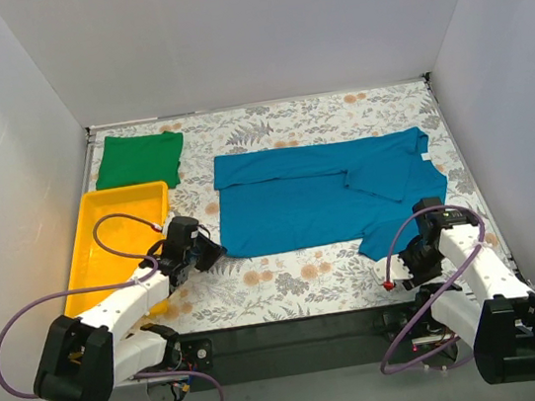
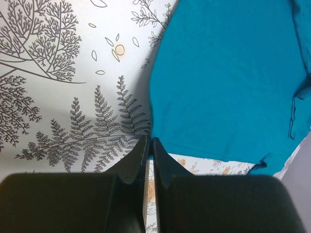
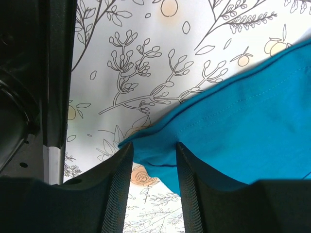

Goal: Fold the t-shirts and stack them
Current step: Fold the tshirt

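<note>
Slippage threatens: the right gripper (image 3: 152, 148) has its jaws apart astride a corner of the teal-blue t-shirt (image 1: 317, 198). The left gripper (image 2: 149, 141), jaws nearly together, seems to pinch its near-left hem. Thin limp knit could bunch on the bench (image 1: 298, 278). The green t-shirt (image 1: 139, 161) lies folded rectangular, far left.

In your left wrist view the teal shirt (image 2: 228, 73) runs off the top and right edges. Its near corner seems to be caught by the left gripper (image 2: 149, 141), whose fingers stand almost together at the hem. In the right wrist view the shirt's corner is in plain view at the right gripper (image 3: 153, 148), and from above the left arm (image 1: 127, 302) covers part of the yellow tray (image 1: 122, 191).
</note>
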`<action>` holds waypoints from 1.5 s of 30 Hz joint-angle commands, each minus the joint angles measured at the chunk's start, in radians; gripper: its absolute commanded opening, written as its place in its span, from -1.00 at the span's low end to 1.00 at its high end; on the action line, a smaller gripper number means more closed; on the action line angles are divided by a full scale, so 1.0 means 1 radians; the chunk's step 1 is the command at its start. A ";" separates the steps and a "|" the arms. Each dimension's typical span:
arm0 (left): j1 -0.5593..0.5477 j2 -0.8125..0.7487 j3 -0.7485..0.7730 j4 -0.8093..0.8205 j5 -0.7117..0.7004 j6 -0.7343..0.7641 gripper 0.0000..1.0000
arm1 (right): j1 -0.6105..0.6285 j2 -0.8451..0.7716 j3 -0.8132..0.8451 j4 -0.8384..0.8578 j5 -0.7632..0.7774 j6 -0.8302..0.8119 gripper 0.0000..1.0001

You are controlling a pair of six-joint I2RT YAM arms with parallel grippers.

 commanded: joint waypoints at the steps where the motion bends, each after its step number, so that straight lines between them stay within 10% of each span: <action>1: -0.005 -0.019 -0.014 0.015 0.001 0.016 -1.00 | 0.004 -0.016 -0.002 -0.005 0.004 -0.017 -0.07; 18: -0.005 -0.018 -0.025 0.014 0.000 0.016 -1.00 | 0.004 -0.170 -0.052 -0.116 0.030 -0.057 -0.33; 35: -0.006 -0.015 -0.027 0.020 0.009 0.015 -1.00 | 0.004 0.027 -0.051 -0.015 0.038 -0.011 -0.13; 45: -0.006 -0.011 -0.022 0.009 0.006 0.015 -1.00 | 0.047 0.088 -0.020 0.031 -0.018 0.062 -0.75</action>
